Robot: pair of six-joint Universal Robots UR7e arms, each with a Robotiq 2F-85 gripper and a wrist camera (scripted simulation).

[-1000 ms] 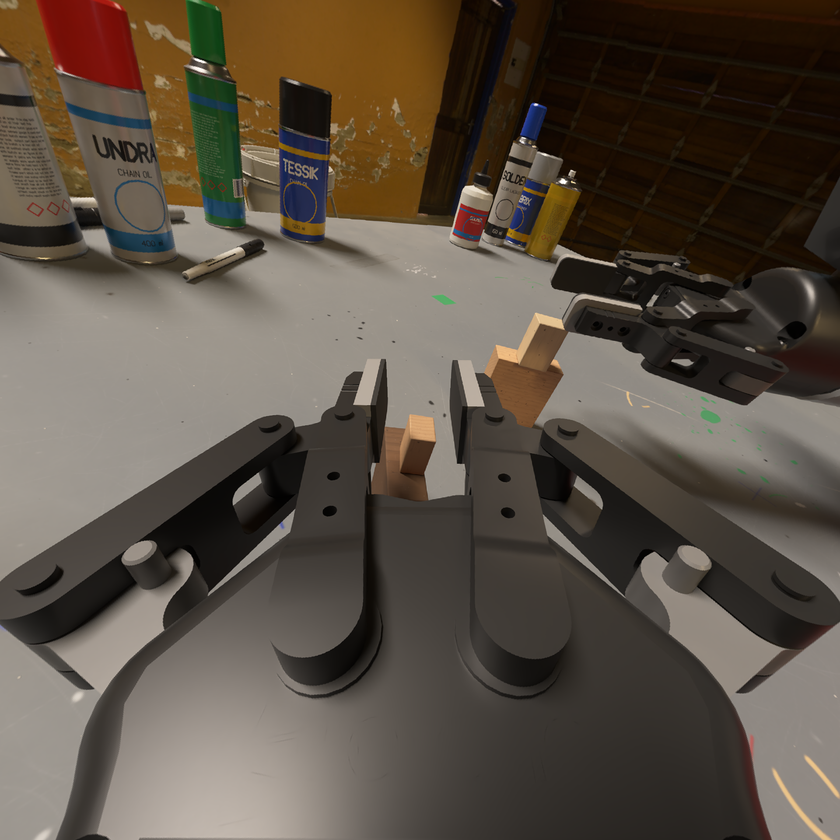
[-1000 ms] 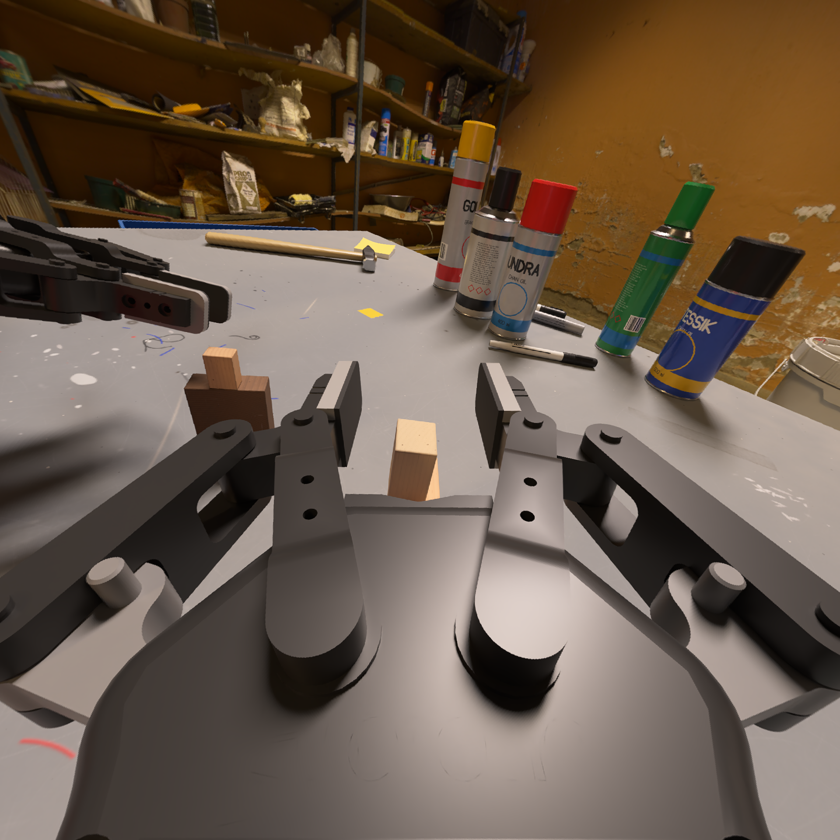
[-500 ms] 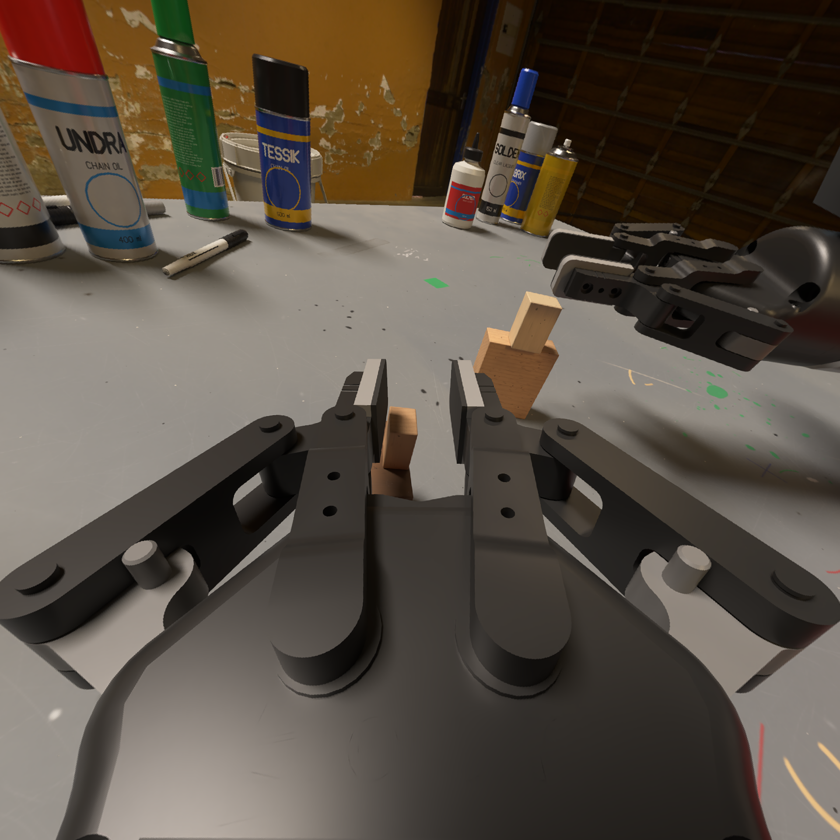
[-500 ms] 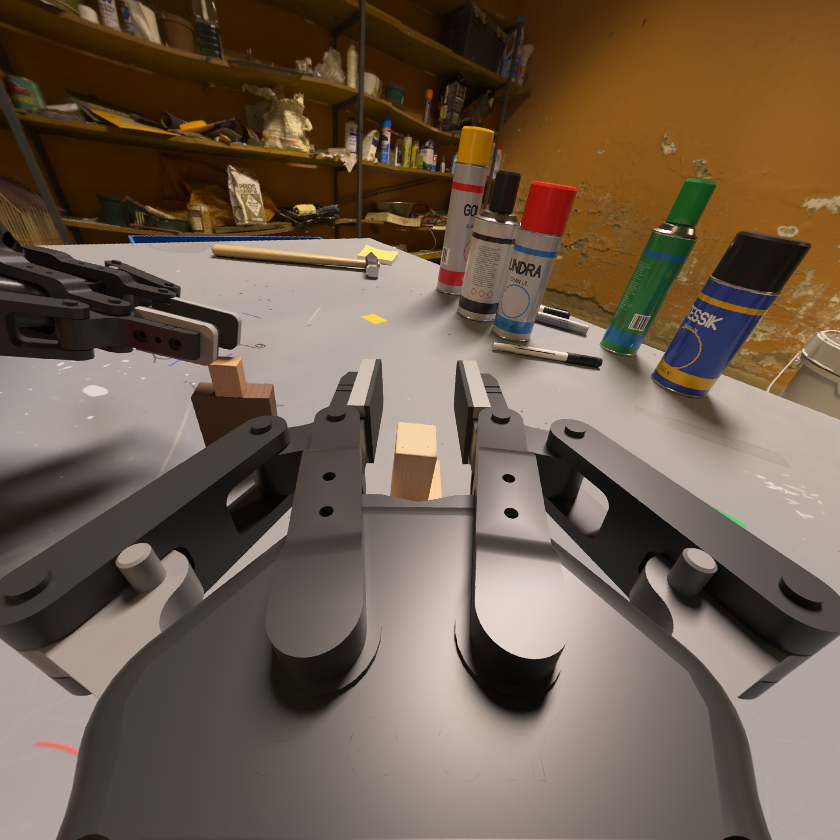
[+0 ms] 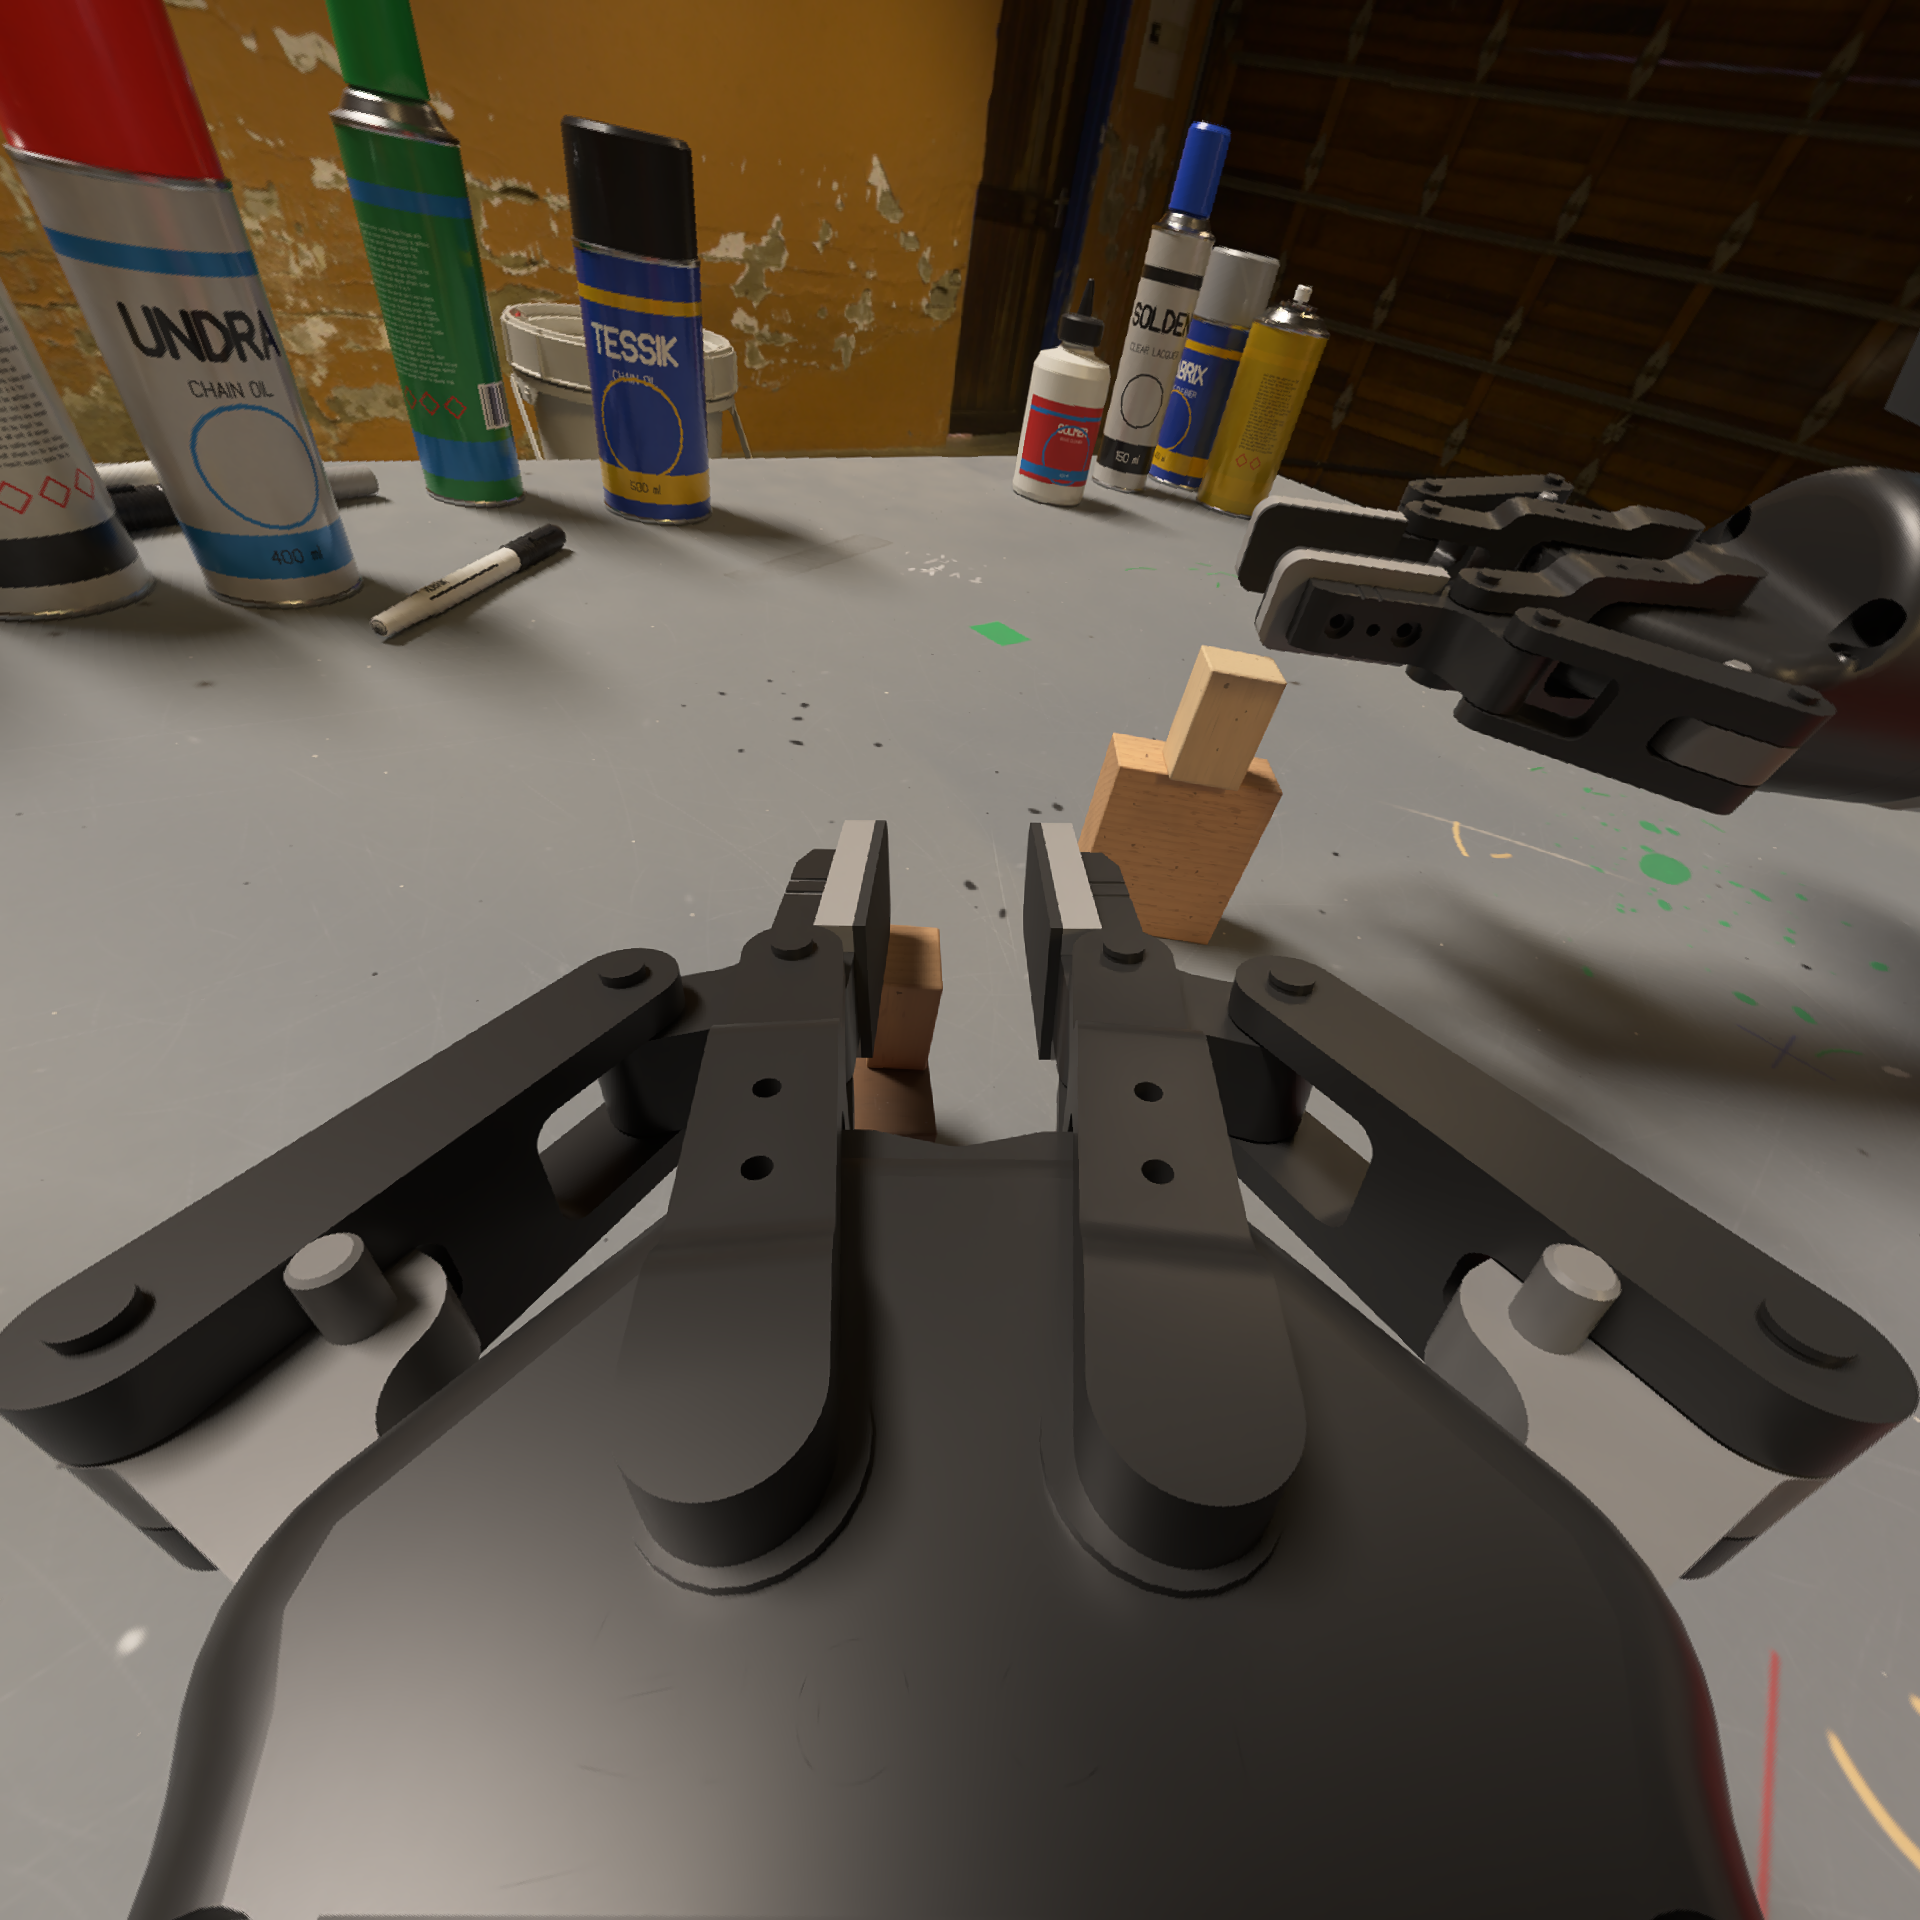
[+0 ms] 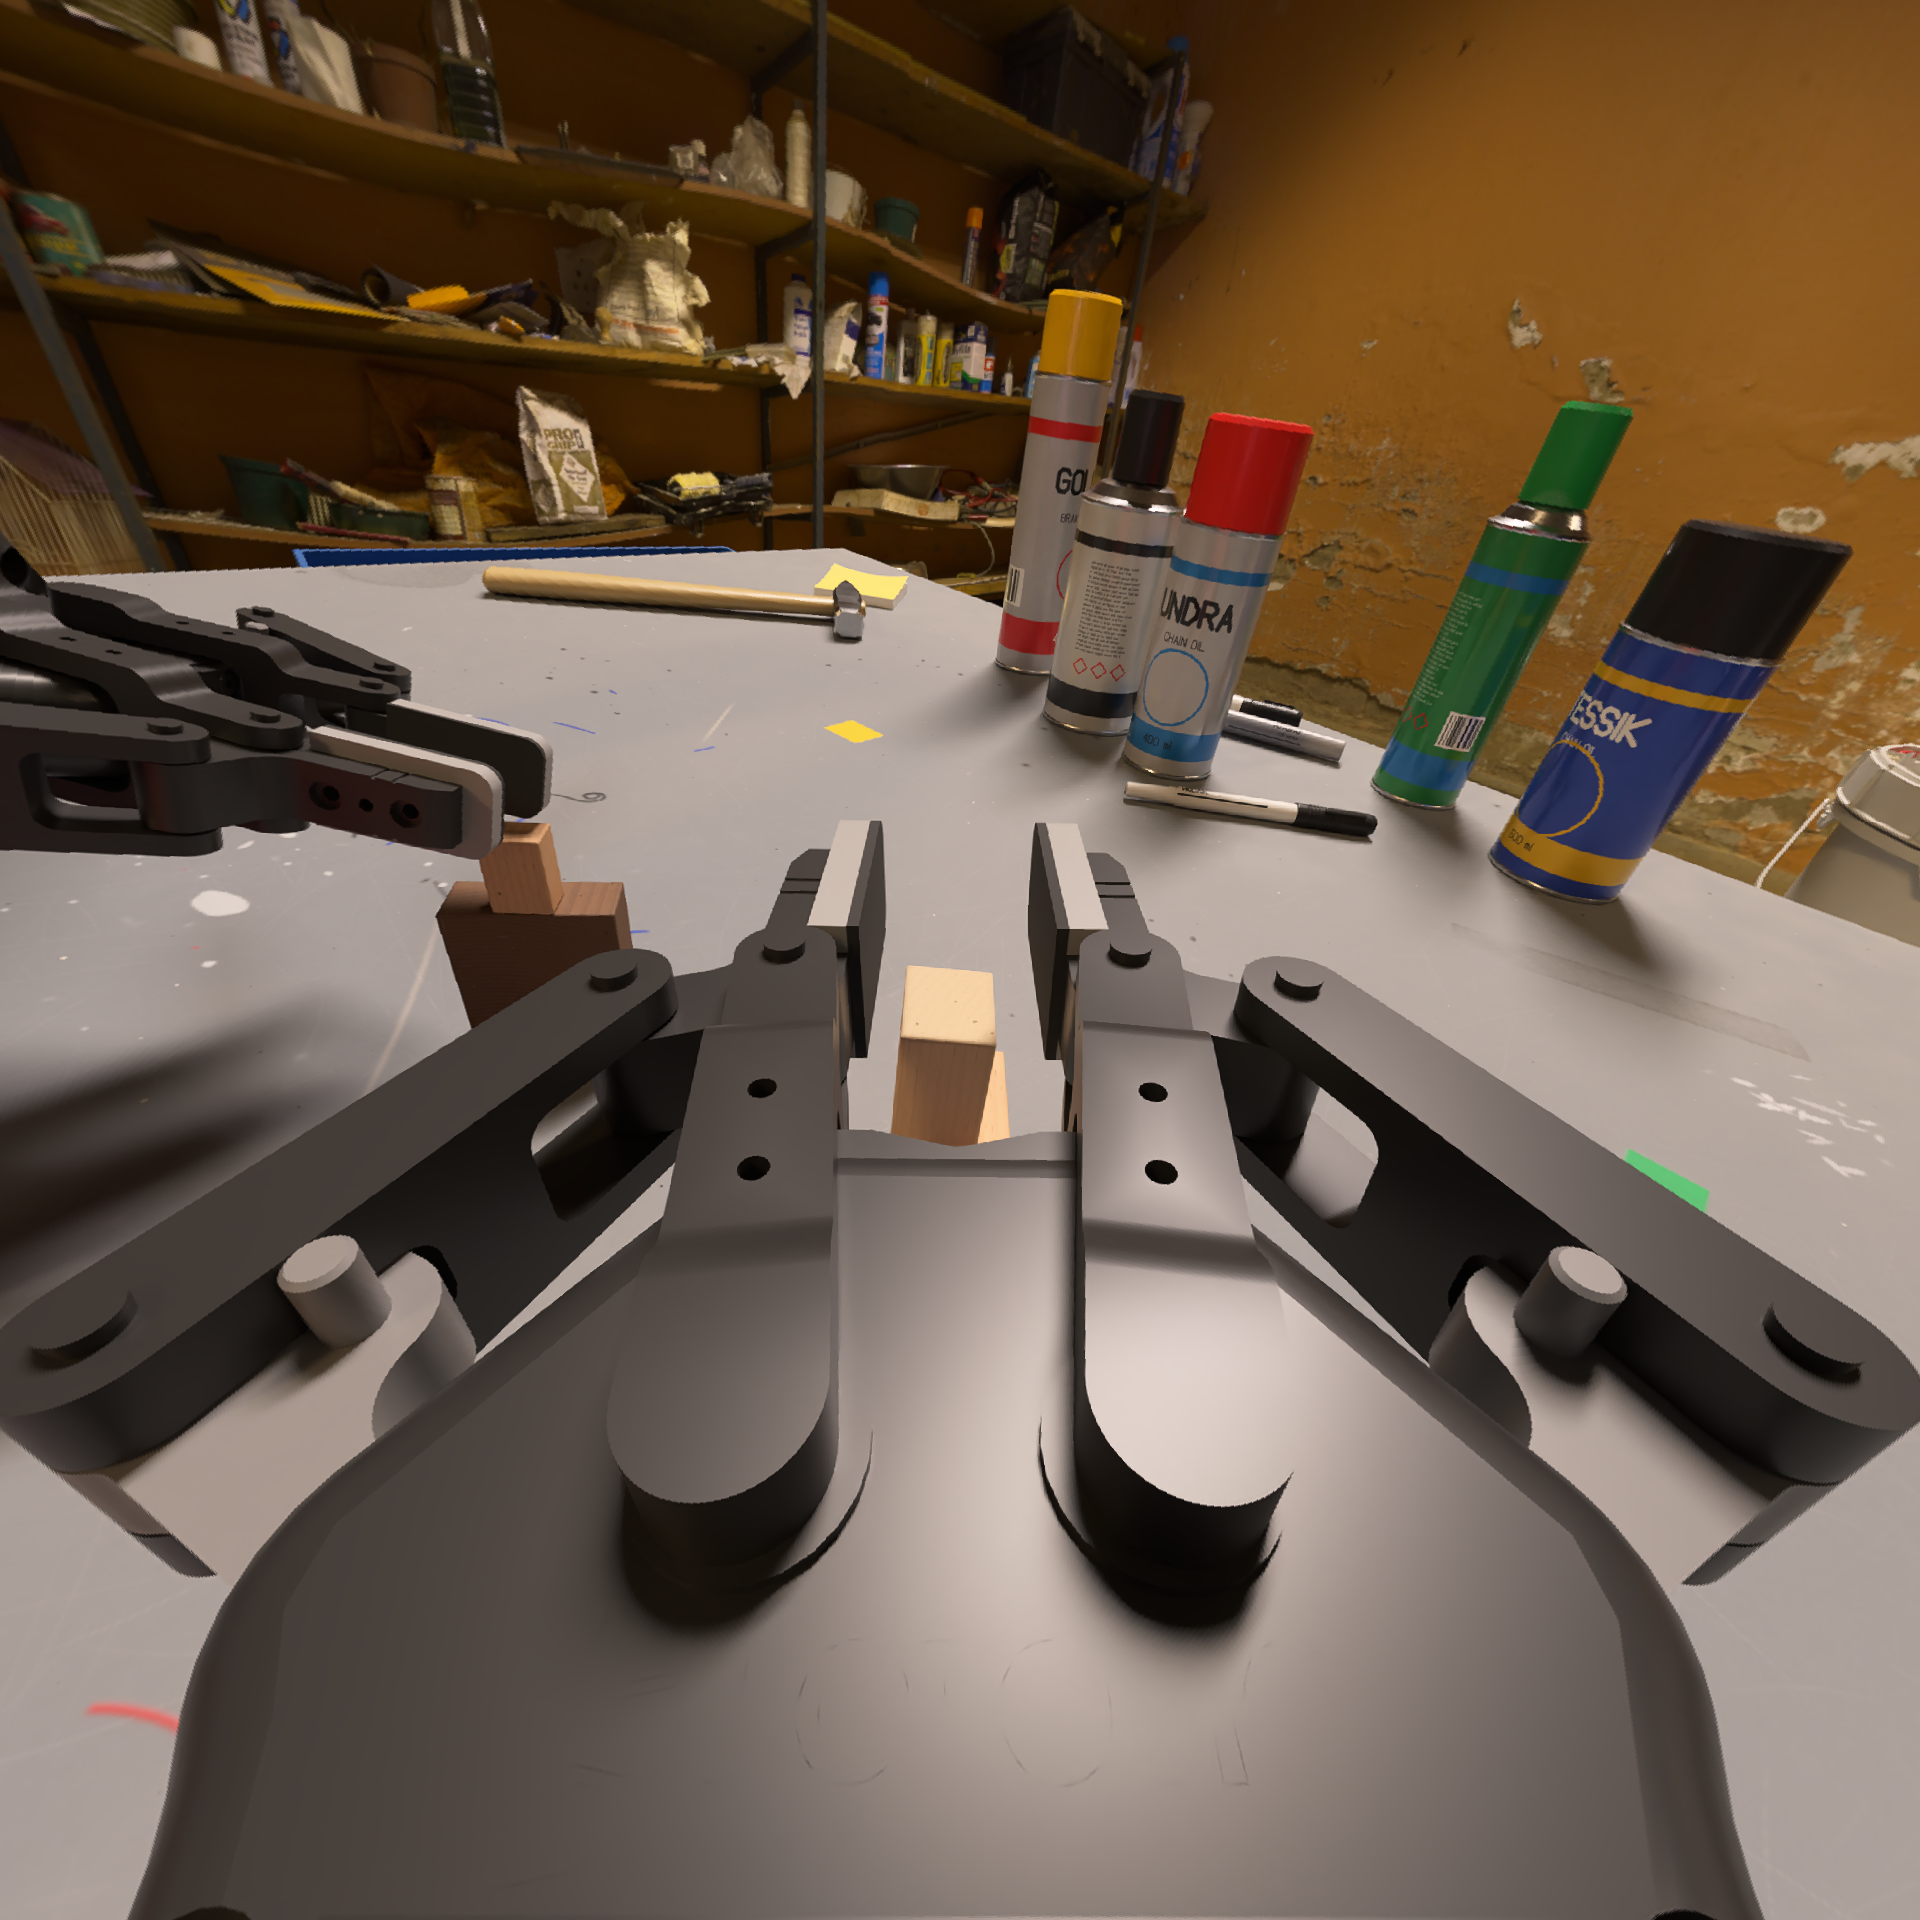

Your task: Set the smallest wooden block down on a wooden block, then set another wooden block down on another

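In the left wrist view, my left gripper (image 5: 956, 925) is open and empty. It hangs just above a small wooden block (image 5: 909, 992) that stands on a dark brown block (image 5: 891, 1101). That stack also shows in the right wrist view, the small block (image 6: 525, 868) on the dark block (image 6: 540, 951), under the left gripper (image 6: 509, 790). My right gripper (image 6: 956, 914) is open and empty over a pale block (image 6: 945, 1049). In the left wrist view that pale block (image 5: 1226, 717) stands on a larger light block (image 5: 1179, 842), below the right gripper (image 5: 1276, 571).
Both stacks stand on a grey table (image 5: 623, 831). Spray cans (image 5: 249, 416) and a marker (image 5: 468, 582) line its far edge, with small bottles (image 5: 1195, 343) to their right. A hammer (image 6: 665, 592) lies far back, with shelves behind it.
The right gripper's fingers have drawn closer together. The left gripper has come down closer to its stack, and the right has risen a little off its own. All the blocks have stayed where they stood.
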